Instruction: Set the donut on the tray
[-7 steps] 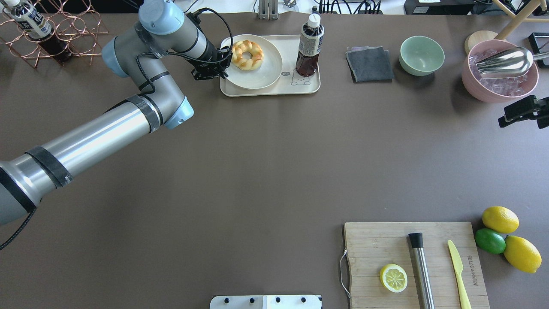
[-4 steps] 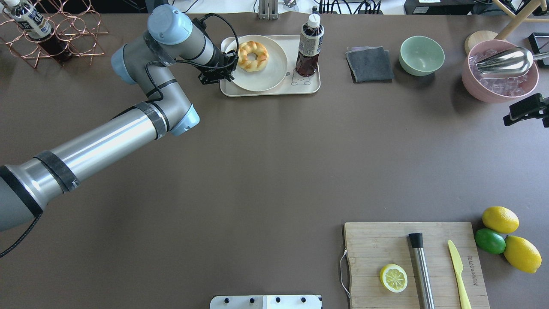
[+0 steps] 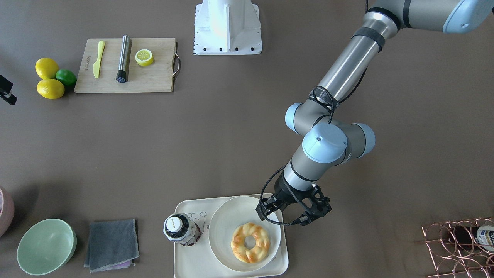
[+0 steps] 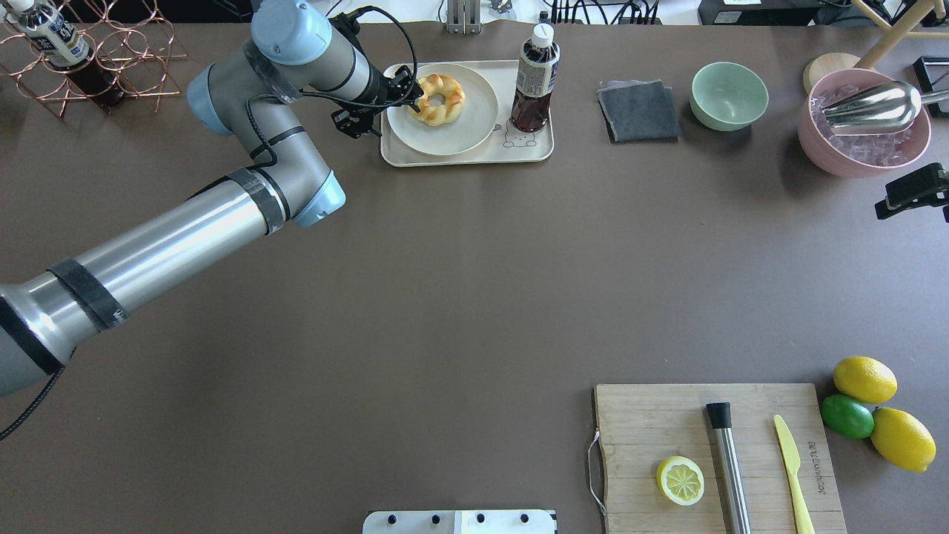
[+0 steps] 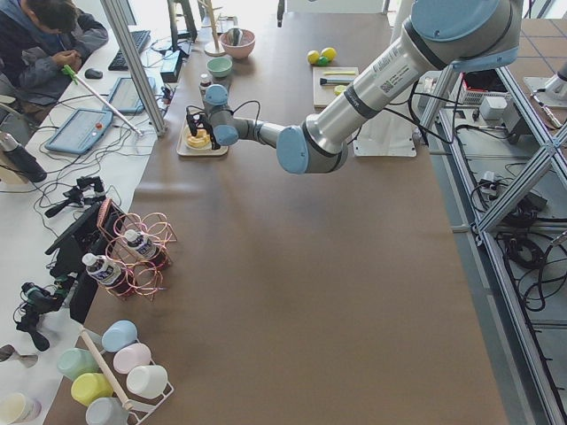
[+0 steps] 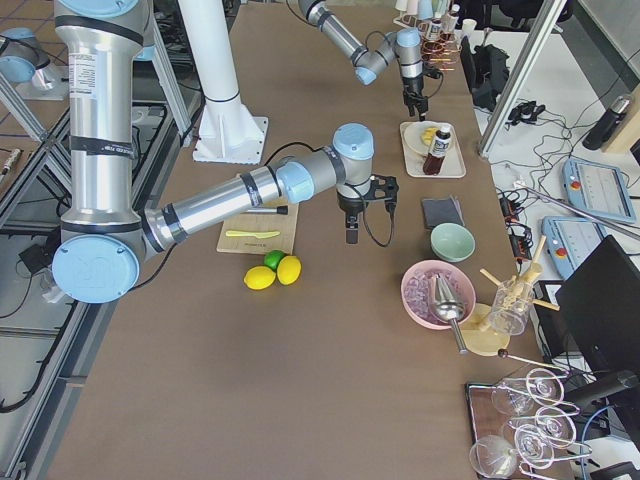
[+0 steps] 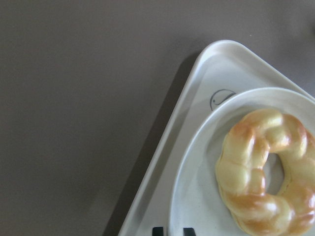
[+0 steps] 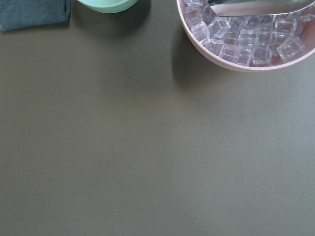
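We saw the broad brown table point(image 4: 474, 297) carrying everything. The robot's left arm point(image 4: 178, 237), silver with pale blue joints, extended from the near left side to the far edge. There sat the flat cream-white rectangular tray point(image 4: 474, 157) with rounded corners and a small cartoon print. A round white plate point(image 4: 445, 137) covered most of the tray's left part. A pink round bowl point(image 4: 852, 167) of clear ice cubes stood well apart at the far right. A dark drink bottle with a white cap point(image 4: 534, 81) stood upright on the tray's right part, beside the plate.

The golden-yellow twisted ring donut point(image 4: 454, 104), patched with orange-brown glaze, lay flat on the plate. It sat toward the plate's far left side, so it rested on the plate and not on the tray's own surface.

The left tool point(image 7: 173, 231) hung over the plate's left rim, just beside the donut. Its two dark fingertips point(image 7: 157, 231) stood well apart and gripped nothing. They did not touch the donut.

The black right tool point(image 4: 910, 194) hung near the pink bowl, apart from it. We could not tell how wide its fingers stood.
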Tool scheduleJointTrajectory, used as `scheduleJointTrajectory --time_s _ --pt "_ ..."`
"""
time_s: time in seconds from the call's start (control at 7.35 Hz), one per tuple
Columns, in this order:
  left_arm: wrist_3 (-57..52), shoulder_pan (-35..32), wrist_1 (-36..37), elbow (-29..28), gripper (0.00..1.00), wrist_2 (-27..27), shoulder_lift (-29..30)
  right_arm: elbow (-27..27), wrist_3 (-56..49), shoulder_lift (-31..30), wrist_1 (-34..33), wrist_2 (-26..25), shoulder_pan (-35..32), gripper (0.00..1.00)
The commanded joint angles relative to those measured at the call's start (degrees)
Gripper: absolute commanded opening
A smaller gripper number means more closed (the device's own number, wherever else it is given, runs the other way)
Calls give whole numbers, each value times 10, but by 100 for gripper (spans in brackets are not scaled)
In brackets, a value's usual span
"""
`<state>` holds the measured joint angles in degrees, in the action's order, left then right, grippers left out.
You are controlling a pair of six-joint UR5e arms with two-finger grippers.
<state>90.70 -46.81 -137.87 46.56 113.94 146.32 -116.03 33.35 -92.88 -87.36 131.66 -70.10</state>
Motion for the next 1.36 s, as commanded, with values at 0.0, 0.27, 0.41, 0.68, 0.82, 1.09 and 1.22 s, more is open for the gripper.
scheduleJointTrajectory --time_s 0.0,0.27,0.41,0.68,0.82,1.09,1.22 --pt "-138 -19 278 306 97 48 -121 7 -14 -2 0 -3 -2 100" --pt "-330 -61 457 551 97 53 -264 47 -103 -6 -1 -1 -32 100" --pt "-442 -95 528 631 97 53 -324 55 -122 -6 -1 0 -46 100" --pt "-635 -175 573 707 97 60 -424 78 -180 -7 -1 2 -79 100" --pt "-722 -216 571 723 97 89 -471 89 -210 -13 -1 2 -95 100" --pt "-912 -315 565 707 97 149 -561 93 -265 -41 -1 3 -119 100" --pt "-973 -352 541 683 98 152 -592 94 -292 -56 -1 8 -134 100"
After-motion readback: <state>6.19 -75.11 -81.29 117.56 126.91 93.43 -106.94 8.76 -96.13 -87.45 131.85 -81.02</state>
